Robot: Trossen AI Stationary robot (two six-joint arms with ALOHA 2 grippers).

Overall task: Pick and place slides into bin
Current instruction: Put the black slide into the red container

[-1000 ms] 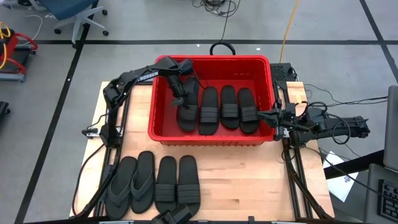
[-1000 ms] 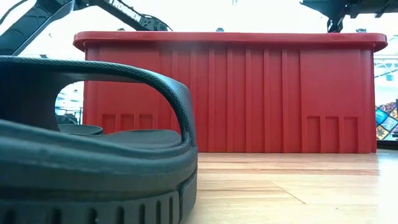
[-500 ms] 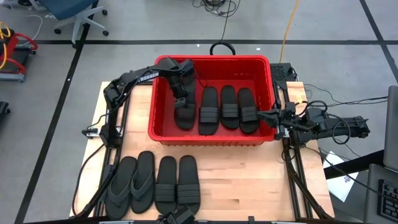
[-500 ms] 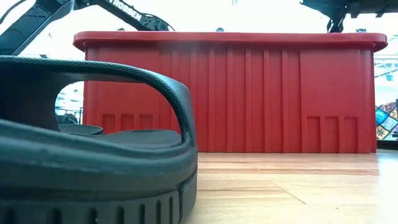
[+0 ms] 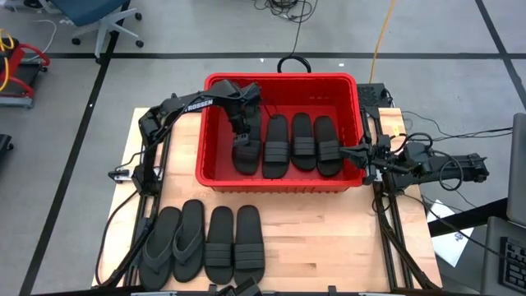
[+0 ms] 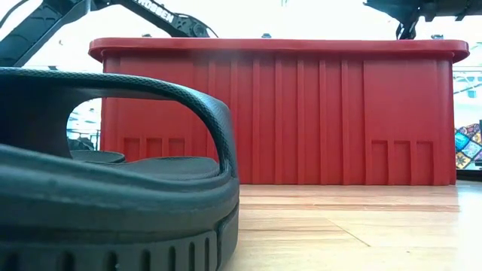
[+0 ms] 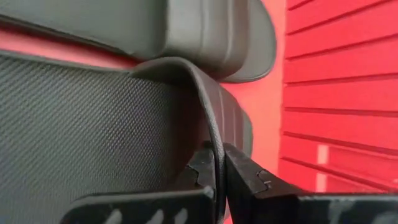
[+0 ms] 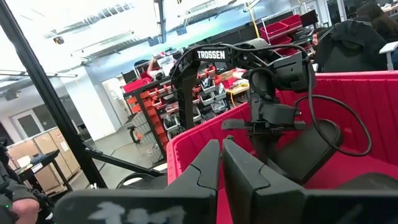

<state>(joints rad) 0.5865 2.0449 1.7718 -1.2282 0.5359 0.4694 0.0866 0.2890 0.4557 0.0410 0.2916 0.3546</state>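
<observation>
The red bin [image 5: 279,182] stands at the table's far middle and holds three black slides [image 5: 304,141] lying side by side. My left gripper [image 5: 243,133] is down inside the bin's left part, shut on a fourth slide [image 5: 246,156]. My right gripper [image 5: 345,150] is shut and empty at the bin's right wall. Two thong-strap slides [image 5: 174,242] and two band-strap slides [image 5: 234,245] lie flat on the table's near left. One of them [image 6: 113,196] fills the low view's foreground. My left gripper pinches the edge of the slide's band strap [image 7: 216,155] between its two fingers [image 7: 245,177], which come from above, pointing down into the bin. The slide hangs tilted below the fingers beside the other slides. I cannot tell whether its lower end touches the bin's floor.
The bin's walls [image 6: 279,113] stand high around the left gripper. Bare wooden table [image 5: 329,238] lies near and right of the bin. A cable loop [image 5: 292,62] lies just beyond the bin's far wall. Shelves and a person [image 8: 12,199] show in the room behind.
My left gripper has stayed in about the same place inside the bin, still shut on the slide.
</observation>
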